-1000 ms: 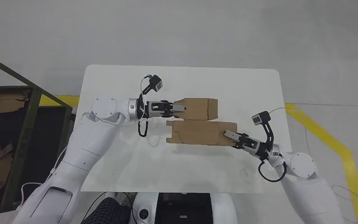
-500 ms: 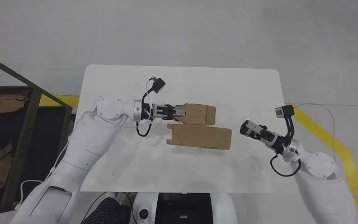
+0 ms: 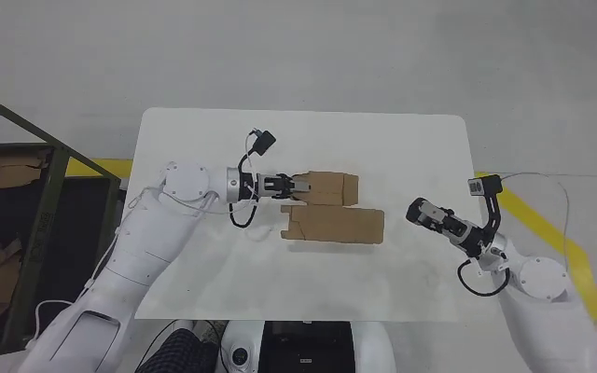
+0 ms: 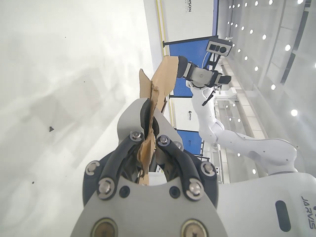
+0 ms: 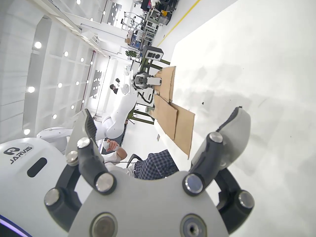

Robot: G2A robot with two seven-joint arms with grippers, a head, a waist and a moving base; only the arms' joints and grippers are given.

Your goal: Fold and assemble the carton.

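A flat brown cardboard carton (image 3: 334, 210) hangs unfolded in the air over the middle of the white table (image 3: 205, 140). My left gripper (image 3: 300, 185) is shut on the carton's left edge, and the left wrist view shows the cardboard (image 4: 150, 114) pinched between its black fingers. My right gripper (image 3: 415, 209) hangs open over the table to the right of the carton, clear of it. In the right wrist view the carton (image 5: 172, 114) is ahead of the spread fingers (image 5: 237, 122), with the left gripper (image 5: 154, 81) holding its far end.
Bare tabletop shows below the carton and on all sides. A dark metal frame (image 3: 37, 186) stands left of the table, and a yellow floor line (image 3: 522, 210) runs at the right.
My right gripper let go of the carton's right end and drew back to the right, opening. The carton shifted slightly, and the left gripper kept its hold.
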